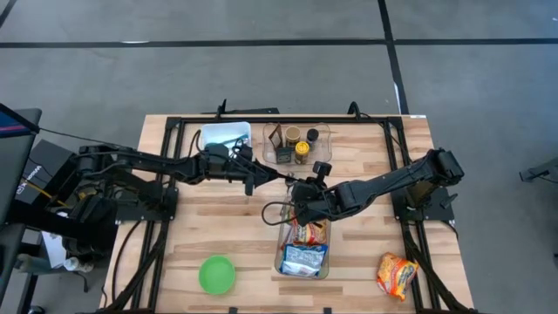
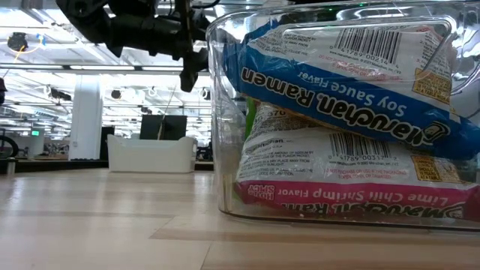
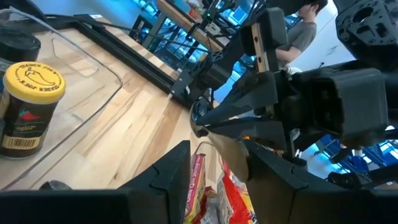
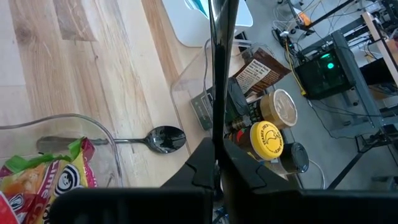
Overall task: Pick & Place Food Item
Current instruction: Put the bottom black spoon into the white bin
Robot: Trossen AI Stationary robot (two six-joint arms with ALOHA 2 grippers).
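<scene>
A clear bin [image 1: 324,262] near the table's middle front holds stacked ramen packets [image 2: 345,112]. One more orange ramen packet [image 1: 397,275] lies flat on the table at the front right. Just beyond the bin's far end my right gripper [image 1: 299,190] is shut on a thin tan-brown flat piece [image 3: 230,155]. My left gripper [image 1: 260,180] reaches in level from the left and is open. Its two fingers [image 3: 171,177] stand on either side of that piece; whether they touch it, I cannot tell. My right gripper pinches the thin tan-brown piece by its right end [image 3: 214,135] between its two shut fingertips, coming slanting down from the table's right. The piece reaches out sideways from the fingertips to my left gripper's fingers, clear of the table, over the bin's far end. In its own wrist view the piece [image 4: 217,93] shows edge-on.
A clear tray with spice jars [image 1: 296,144] and a white tub [image 1: 225,135] stand at the back. A dark spoon [image 4: 163,139] lies between that tray and the bin. A green bowl [image 1: 216,275] sits at the front left. Bare wood lies between the bowl and the bin.
</scene>
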